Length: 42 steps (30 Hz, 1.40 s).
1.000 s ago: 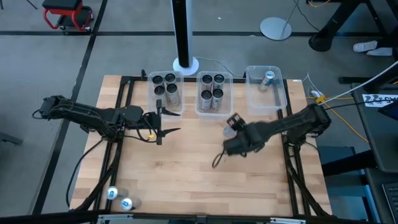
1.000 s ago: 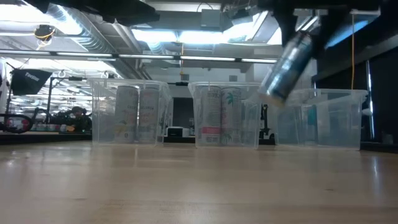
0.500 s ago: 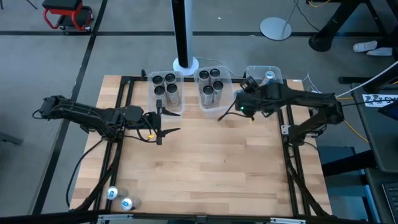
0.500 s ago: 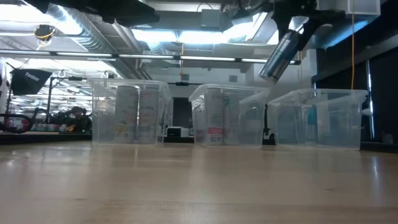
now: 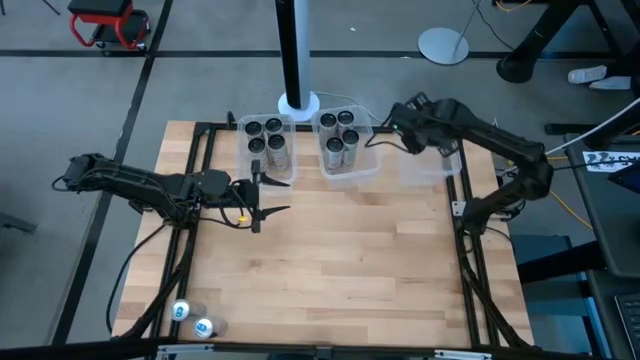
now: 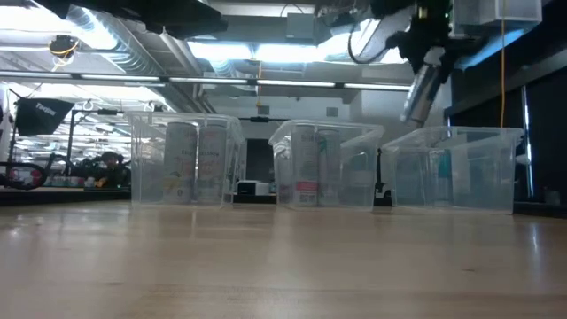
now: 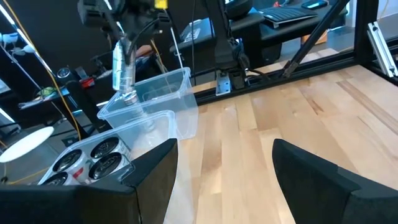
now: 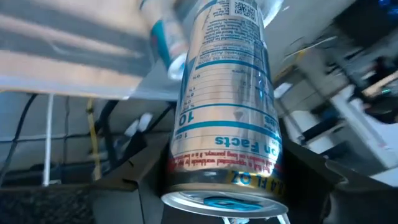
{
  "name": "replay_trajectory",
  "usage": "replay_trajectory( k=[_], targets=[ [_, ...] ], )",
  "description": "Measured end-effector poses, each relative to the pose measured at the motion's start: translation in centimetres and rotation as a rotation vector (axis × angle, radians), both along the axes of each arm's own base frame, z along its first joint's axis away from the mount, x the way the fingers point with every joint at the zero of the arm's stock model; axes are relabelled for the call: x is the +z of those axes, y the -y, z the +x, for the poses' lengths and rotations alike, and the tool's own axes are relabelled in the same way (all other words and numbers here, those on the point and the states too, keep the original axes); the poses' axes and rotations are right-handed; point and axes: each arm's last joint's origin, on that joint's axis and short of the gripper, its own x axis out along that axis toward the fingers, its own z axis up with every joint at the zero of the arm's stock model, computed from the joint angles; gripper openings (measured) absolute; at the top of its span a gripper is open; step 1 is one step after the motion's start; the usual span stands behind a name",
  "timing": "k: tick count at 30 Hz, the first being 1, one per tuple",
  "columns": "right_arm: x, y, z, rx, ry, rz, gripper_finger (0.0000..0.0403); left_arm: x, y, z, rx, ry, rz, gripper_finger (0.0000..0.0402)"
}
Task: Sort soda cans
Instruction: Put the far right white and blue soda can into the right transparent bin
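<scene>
My right gripper [image 5: 398, 126] is up over the right-hand clear bin [image 5: 440, 165] at the table's far edge, shut on a silver soda can [image 6: 422, 87] with a pale blue top. Another blue-topped can [image 8: 163, 41] stands inside that bin. The left bin [image 5: 268, 146] and the middle bin [image 5: 345, 148] each hold several dark-topped cans standing upright. Two blue-topped cans [image 5: 192, 318] stand at the table's near left corner. My left gripper [image 5: 285, 196] waits open above the table, just near of the left bin. My right gripper pinches the can between its two fingers [image 8: 134, 199] near the blue-topped end [image 8: 224, 186]. The fingers come from above. The can is lifted clear and hangs below them over the right bin, slightly tilted, its lower end [image 6: 413, 113] leaning toward the middle bin.
The three bins sit in a row along the far edge, the middle one skewed. A black post on a white base [image 5: 297, 100] stands behind them. Black rails [image 5: 205, 160] run along both table sides. Bare wood [image 5: 340, 260] fills the middle and near part.
My right gripper has carried the can from above the table's middle toward the far edge and up, ending over the right bin. The can has gone from strongly tilted to nearly upright. The middle bin has been turned slightly askew.
</scene>
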Motion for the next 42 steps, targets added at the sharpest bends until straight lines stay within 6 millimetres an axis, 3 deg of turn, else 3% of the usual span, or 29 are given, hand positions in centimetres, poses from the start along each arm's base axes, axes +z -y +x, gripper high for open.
replay_trajectory(
  k=[9, 20, 27, 37, 42],
  targets=[
    [-3.1, 4.3, 0.3, -0.045, -0.152, 0.103, 0.0232, 0.0, 0.0, 0.0, 0.003, 0.002, -0.015, 0.0251],
    [-6.7, 7.4, 2.9, 0.149, -0.374, 0.208, 0.0232, 0.0, 0.0, 0.0, 0.003, 0.0, -0.015, 0.0251],
    [-8.4, 8.9, 3.4, 0.228, -0.359, 0.252, 0.0232, -0.3, 0.0, 0.0, 0.006, -0.022, -0.031, 0.0251],
    [-12.1, 11.0, 1.5, 0.191, -0.318, 0.295, 0.0232, -0.4, 0.0, -0.1, 0.007, -0.038, -0.033, 0.0251],
    [-12.6, 11.3, 1.4, 0.203, -0.277, 0.292, 0.0232, -0.3, 0.0, -0.1, 0.007, -0.028, -0.034, 0.0251]
  ],
)
